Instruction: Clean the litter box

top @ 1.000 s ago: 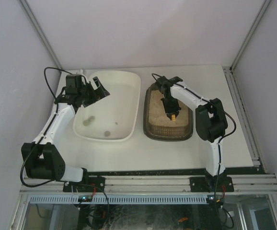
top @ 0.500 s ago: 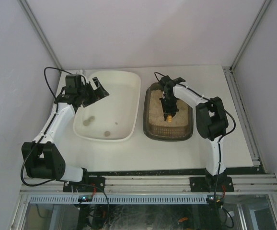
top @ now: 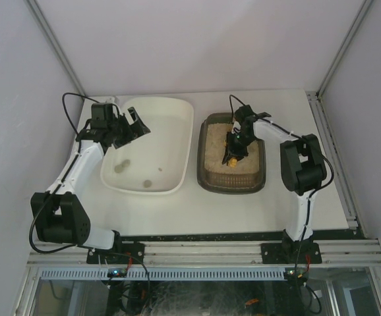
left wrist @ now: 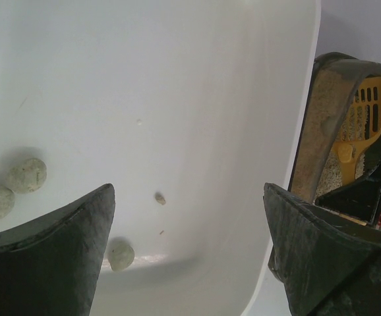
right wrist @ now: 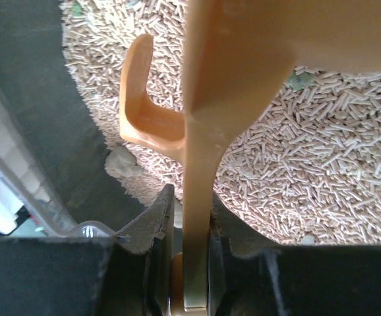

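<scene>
i'm working the scooping step; the litter box (top: 231, 189) sits on the table to the right of the white tub (top: 144, 189), the two just beside each other, rim next to rim; the right gripper (top: 234, 153) is down inside the box, clenched hard on the flat handle of an orange scoop (right wrist: 200, 131), and the wrist view shows the handle pinched squarely between the jaws; the left gripper (left wrist: 189, 191) hangs spread wide over the far left part of the tub, grasping nothing; a few pale lumps (left wrist: 26, 174) already lie on the tub floor

to do this well, i'd judge the thing to go for is the pale clump (right wrist: 123, 164) lying just beside the curled edge of the scoop, where the pellets (right wrist: 309, 164) thin out toward the dark wall on the left side of the box; i would keep the blade low and nearly flat, slide it under the clump rather than push it against the wall, then lift slowly and give a small shake so loose pellets drop back through the slots; the carry to the left has to clear both rims with the blade level, or the clump may roll off onto the table; the left arm should stay at the far end of the tub, out of the path

as for writing, i can read no brand, label or lettering on the box, tub or scoop; a small white patch near the right arm is too blurred to make out
</scene>
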